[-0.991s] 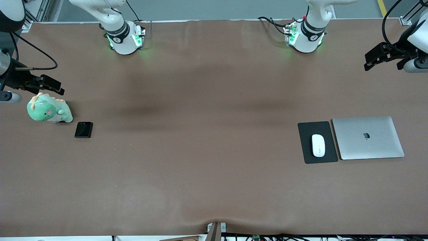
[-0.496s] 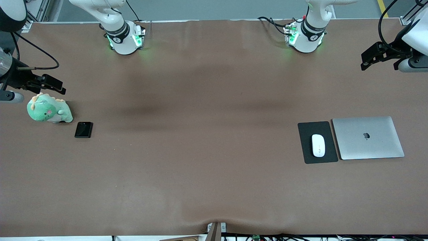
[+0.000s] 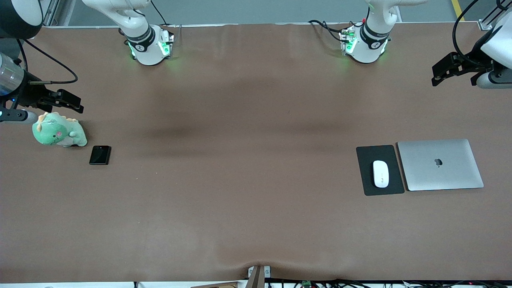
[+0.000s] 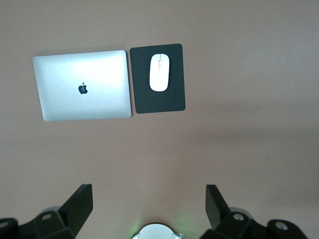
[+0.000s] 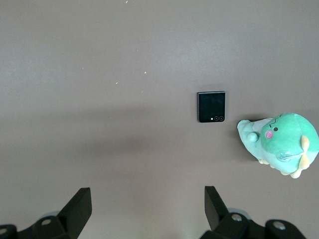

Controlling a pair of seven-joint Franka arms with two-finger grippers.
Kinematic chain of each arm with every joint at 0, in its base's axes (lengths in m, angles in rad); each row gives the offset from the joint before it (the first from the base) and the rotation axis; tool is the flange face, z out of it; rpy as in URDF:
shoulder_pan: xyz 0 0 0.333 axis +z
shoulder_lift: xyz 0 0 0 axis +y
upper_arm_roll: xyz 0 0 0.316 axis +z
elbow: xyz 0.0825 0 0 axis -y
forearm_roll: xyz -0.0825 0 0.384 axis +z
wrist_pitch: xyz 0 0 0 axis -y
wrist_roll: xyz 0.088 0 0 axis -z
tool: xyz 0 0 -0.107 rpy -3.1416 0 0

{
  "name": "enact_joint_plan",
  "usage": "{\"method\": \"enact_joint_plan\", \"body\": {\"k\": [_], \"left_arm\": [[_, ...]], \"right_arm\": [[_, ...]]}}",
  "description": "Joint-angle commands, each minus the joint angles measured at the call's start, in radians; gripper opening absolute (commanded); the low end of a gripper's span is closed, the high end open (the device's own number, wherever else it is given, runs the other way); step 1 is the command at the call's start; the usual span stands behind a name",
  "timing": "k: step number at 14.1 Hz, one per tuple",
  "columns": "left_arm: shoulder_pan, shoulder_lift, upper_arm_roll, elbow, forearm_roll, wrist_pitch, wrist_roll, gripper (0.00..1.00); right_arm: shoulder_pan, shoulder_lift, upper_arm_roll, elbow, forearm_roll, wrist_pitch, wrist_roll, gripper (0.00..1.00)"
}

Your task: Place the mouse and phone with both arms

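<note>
The white mouse (image 3: pixel 381 173) lies on a black mouse pad (image 3: pixel 370 154) toward the left arm's end of the table; it also shows in the left wrist view (image 4: pixel 159 72). The black folded phone (image 3: pixel 100 155) lies on the table toward the right arm's end, beside a green plush dinosaur; the right wrist view shows it too (image 5: pixel 211 106). My left gripper (image 3: pixel 444 72) is open and empty, high over the table at the left arm's end (image 4: pixel 149 194). My right gripper (image 3: pixel 68 102) is open and empty, over the table next to the plush (image 5: pixel 148 195).
A closed silver laptop (image 3: pixel 440 165) lies beside the mouse pad, toward the left arm's end. The green plush dinosaur (image 3: pixel 58 132) sits close to the phone, just under the right gripper's level in the front view. The brown table cover (image 3: pixel 248 160) spans the middle.
Both grippers have drifted slightly toward the table's middle. The mouse, phone, laptop and plush have not moved.
</note>
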Motion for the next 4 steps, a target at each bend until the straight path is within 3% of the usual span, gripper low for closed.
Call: {"method": "enact_joint_plan", "body": {"k": [1,4], "left_arm": [[0.004,0.003,-0.003,0.009,0.007,0.005,0.01,1.0],[0.004,0.008,-0.004,0.009,0.013,0.005,0.008,1.0]], "right_arm": [[0.007,0.0,-0.004,0.007,-0.014,-0.009,0.019,1.0],[0.007,-0.001,-0.004,0.008,-0.017,-0.009,0.019,1.0]]}}
